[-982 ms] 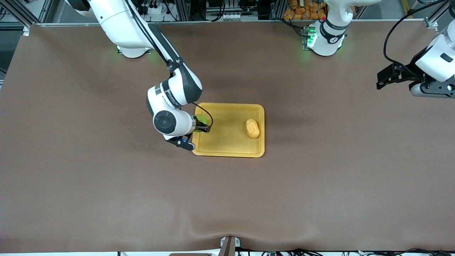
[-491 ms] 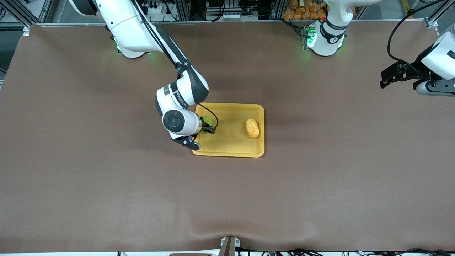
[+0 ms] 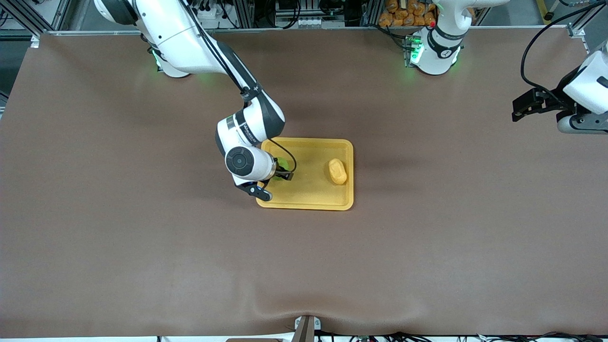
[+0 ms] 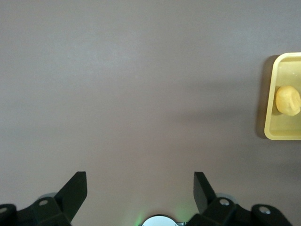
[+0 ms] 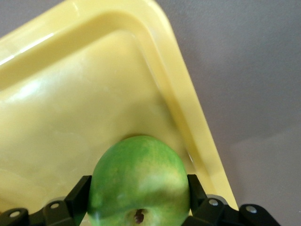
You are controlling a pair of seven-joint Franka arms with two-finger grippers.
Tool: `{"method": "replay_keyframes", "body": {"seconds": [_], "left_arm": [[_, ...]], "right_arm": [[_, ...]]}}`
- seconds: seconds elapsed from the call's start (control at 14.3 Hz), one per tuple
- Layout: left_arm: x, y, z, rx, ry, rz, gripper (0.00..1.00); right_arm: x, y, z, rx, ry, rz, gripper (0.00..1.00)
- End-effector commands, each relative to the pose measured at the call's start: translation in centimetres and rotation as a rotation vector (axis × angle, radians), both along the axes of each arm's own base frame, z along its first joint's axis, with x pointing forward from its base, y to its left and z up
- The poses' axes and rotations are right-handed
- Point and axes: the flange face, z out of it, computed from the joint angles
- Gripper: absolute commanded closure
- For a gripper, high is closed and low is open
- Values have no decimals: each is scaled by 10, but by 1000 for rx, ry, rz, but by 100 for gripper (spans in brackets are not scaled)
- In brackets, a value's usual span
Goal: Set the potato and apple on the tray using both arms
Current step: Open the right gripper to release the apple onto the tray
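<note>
Worktop (image 3: 142, 237), brown and wide, carries the yellow tray (image 3: 308, 204) near its middle. Compared with a second ago, the right arm (image 3: 190, 42) has reached further over the tray, so that the right tool (image 3: 284, 175) now stands over the tray's floor, at the end of the tray toward the right arm, and no longer at the rim. The tool is closed on the apple (image 5: 138, 183): in the right wrist view the two fingers (image 5: 77, 195) press on both sides of the green fruit, and the tray bottom is just under it. Whether the apple already touches the tray, I cannot tell.

For the task, I judge that this means the apple is almost delivered; what remains is to lower it if needed and to open the fingers. One risk is that the round apple rolls on the smooth tray after the release.

The left arm (image 3: 586, 88) has drawn back a little toward its own end of the worktop. The left tool (image 4: 138, 188) hangs over bare worktop, well apart from the tray, with its fingers spread wide and nothing between them.

The potato (image 3: 337, 171) lies inside the tray, at the end toward the left arm, and it has not moved since the earlier frames.
</note>
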Motion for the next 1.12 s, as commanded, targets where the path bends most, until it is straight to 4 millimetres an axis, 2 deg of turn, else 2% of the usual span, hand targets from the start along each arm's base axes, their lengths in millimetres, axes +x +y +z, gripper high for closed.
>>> {"method": "replay_keyframes", "body": {"seconds": [0.0, 0.07, 0.14, 0.42, 0.63, 0.77, 1.05], "left_arm": [[3, 4, 4, 68, 3, -28, 0], [3, 3, 4, 82, 2, -32, 0], [3, 2, 4, 85, 2, -36, 0], [2, -7, 5, 87, -1, -49, 0], [2, -12, 8, 86, -8, -55, 0], [1, -16, 8, 86, -8, -61, 0], [1, -15, 7, 86, -6, -61, 0]], "right_arm": [[0, 6, -1, 8, 4, -20, 77], [1, 6, 0, 9, 4, -20, 44], [0, 6, 1, 4, 2, -10, 0], [6, 1, 11, 11, 3, -6, 0], [17, -3, 37, 3, 47, 11, 0], [38, -33, 48, 15, 58, -33, 0], [59, -46, 91, 35, 46, -49, 0]]}}
